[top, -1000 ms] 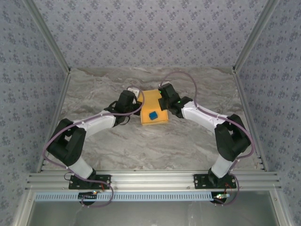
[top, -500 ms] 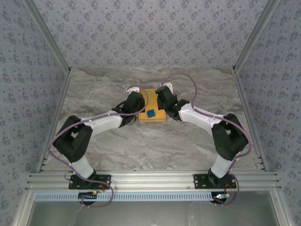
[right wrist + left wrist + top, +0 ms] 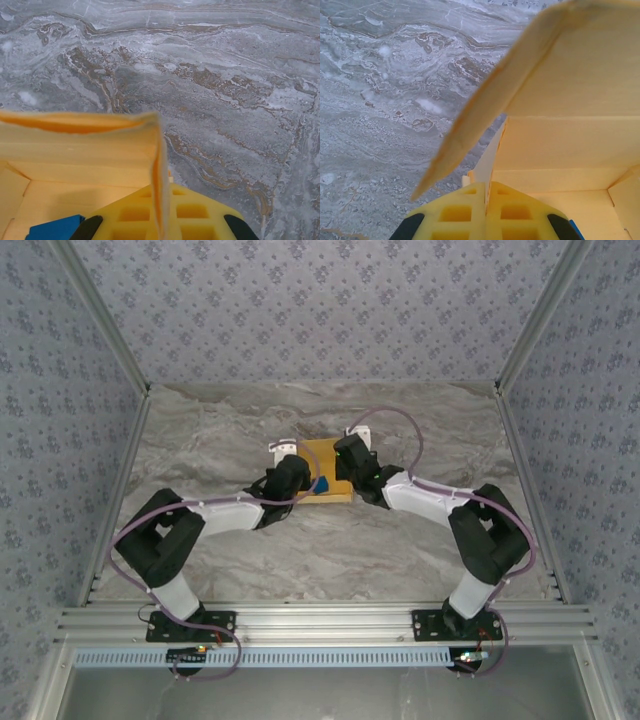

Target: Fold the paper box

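now we've raised two walls of the paper box at the middle of the table, left gripper and right gripper each pinching one.

Grey-brown marbled table with a metal rail along its near edge, carrying one thing directly, a yellow-orange paper box, which sits near the middle and slightly toward the far side, bottom on the surface, side walls and one flap raised.

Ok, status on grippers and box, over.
Left gripper shut on paper box wall. Right gripper shut on opposite wall. Box open, not yet closed. Small blue object lies inside.
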